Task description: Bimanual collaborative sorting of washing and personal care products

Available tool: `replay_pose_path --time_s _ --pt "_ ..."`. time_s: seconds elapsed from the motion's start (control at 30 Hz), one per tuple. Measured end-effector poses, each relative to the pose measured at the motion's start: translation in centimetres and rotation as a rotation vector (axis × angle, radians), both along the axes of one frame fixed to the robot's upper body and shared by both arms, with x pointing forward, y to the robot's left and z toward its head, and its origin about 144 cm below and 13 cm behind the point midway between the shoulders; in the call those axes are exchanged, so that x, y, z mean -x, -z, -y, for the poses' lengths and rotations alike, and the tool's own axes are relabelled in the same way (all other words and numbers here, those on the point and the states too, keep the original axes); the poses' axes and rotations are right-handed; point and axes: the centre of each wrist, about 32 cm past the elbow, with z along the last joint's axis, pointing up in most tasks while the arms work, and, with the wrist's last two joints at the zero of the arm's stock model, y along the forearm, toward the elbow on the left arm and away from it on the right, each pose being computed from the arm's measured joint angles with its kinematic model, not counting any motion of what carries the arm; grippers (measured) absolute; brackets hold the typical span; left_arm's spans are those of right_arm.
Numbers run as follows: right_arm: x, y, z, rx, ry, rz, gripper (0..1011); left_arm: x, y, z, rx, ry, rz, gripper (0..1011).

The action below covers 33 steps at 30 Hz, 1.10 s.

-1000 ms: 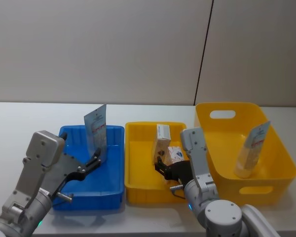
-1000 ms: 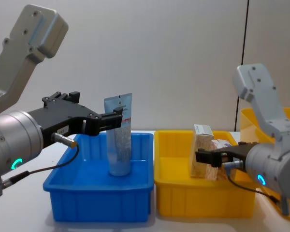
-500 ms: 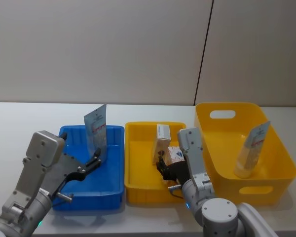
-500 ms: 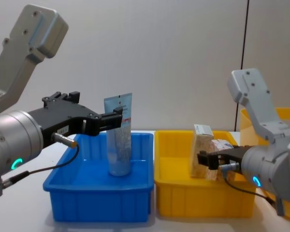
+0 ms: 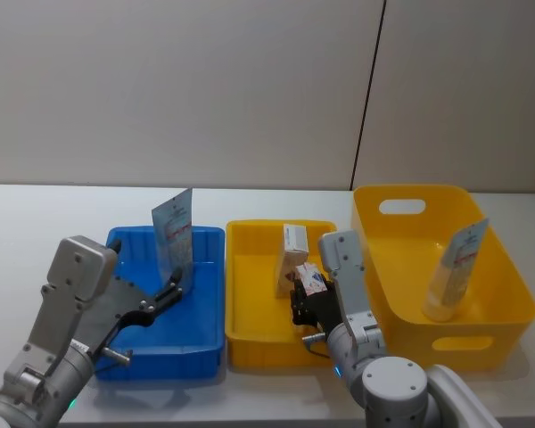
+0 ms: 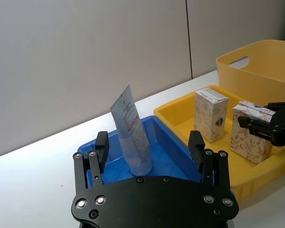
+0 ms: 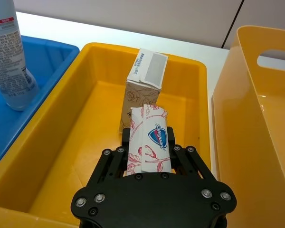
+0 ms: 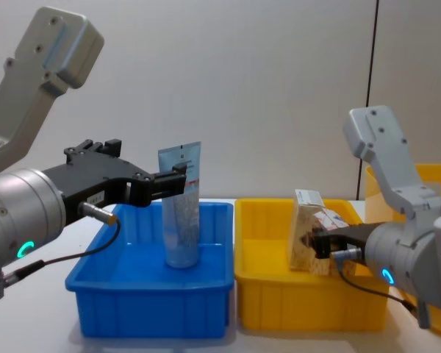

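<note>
A pale-blue squeeze tube [image 5: 174, 234] stands upright in the blue tray [image 5: 205, 349]. My left gripper [image 6: 148, 146] is open just in front of the tube [image 6: 132, 130], apart from it. In the small yellow tray [image 5: 254, 349] one white carton [image 7: 145, 88] stands upright. My right gripper [image 7: 151, 147] is shut on the second carton [image 7: 152, 135], white with red floral print and a blue logo, right beside the standing one. A tall pale-blue pouch [image 5: 455, 267] leans inside the large yellow basket [image 5: 401, 191].
The three containers sit side by side on a white table [image 5: 36, 223]: blue tray at left, small yellow tray in the middle, tall basket at right. A plain wall stands behind. There is free table surface left of the blue tray.
My right gripper has shut on the floral one, which now stands between its fingers. The left arm and the tube have not moved.
</note>
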Motion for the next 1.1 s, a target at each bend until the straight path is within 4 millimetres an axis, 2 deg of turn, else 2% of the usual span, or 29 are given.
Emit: replay_pose_path --time_s 0.47,0.87,1.1 --pt "0.1 -0.6 0.1 -0.031 -0.007 0.040 328 0.0 0.0 0.0 0.000 0.000 0.000 1001" --pt "0.1 -4.3 0.2 -0.174 -0.021 0.150 322 0.0 0.0 0.0 0.000 0.000 0.000 1001" --pt "0.1 -7.9 0.8 -0.279 -0.014 0.237 319 0.0 0.0 0.0 0.000 0.000 0.000 1001"
